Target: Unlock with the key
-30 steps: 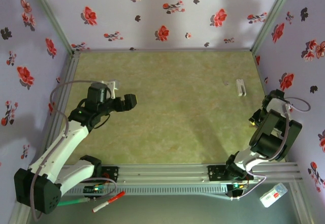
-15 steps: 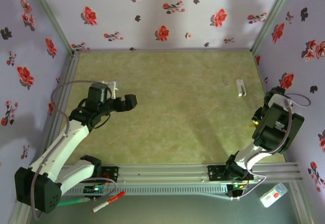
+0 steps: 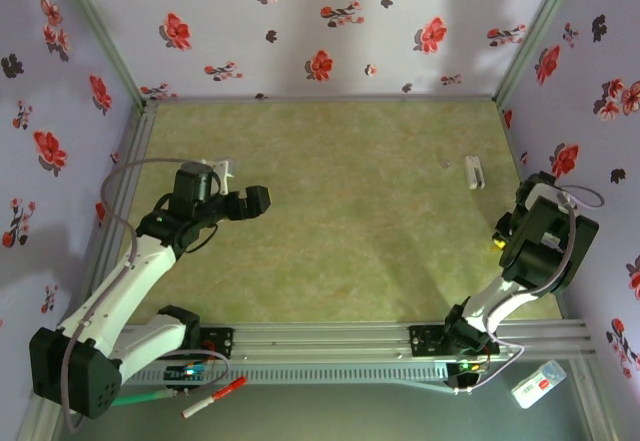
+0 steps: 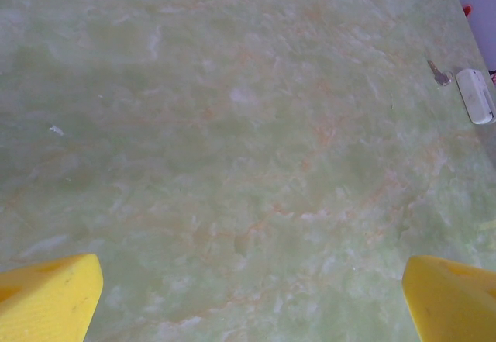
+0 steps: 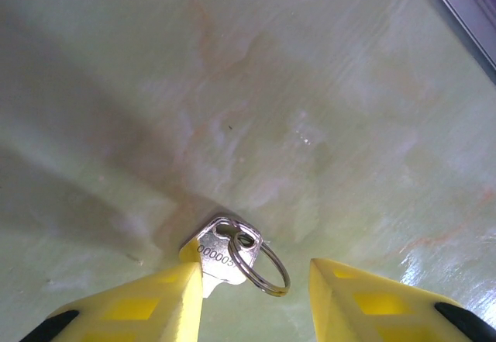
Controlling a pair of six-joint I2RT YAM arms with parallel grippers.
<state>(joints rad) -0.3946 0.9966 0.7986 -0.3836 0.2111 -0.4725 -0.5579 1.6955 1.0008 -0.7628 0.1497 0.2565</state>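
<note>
Table (image 3: 340, 251): green marbled top, closed in by flowered panels (image 3: 300, 21).
Left arm (image 3: 130, 271): lower left of the top view, reaching up and to the right over bare table.
Right arm (image 3: 540, 246): right edge of the top view, folded over itself close to the right panel.
Left claw (image 4: 252, 299): fingers wide apart, one yellow tip in each lower corner of its wrist view, with bare table between them.
Right claw (image 5: 256, 276): fingers apart and low over the table, one on each side of the key, not clamped on it.
Lock (image 3: 474, 172): white, lying flat at the right of the top view, above the right arm and apart from it.
Key (image 5: 221, 257): silver, with a numbered head and a ring, flat on the table at the lower middle of the right wrist view. The head touches the finger at frame left; the ring lies in the gap, clear of the other finger.
Small metal piece (image 4: 439, 73): just left of the lock, a second key.
</note>
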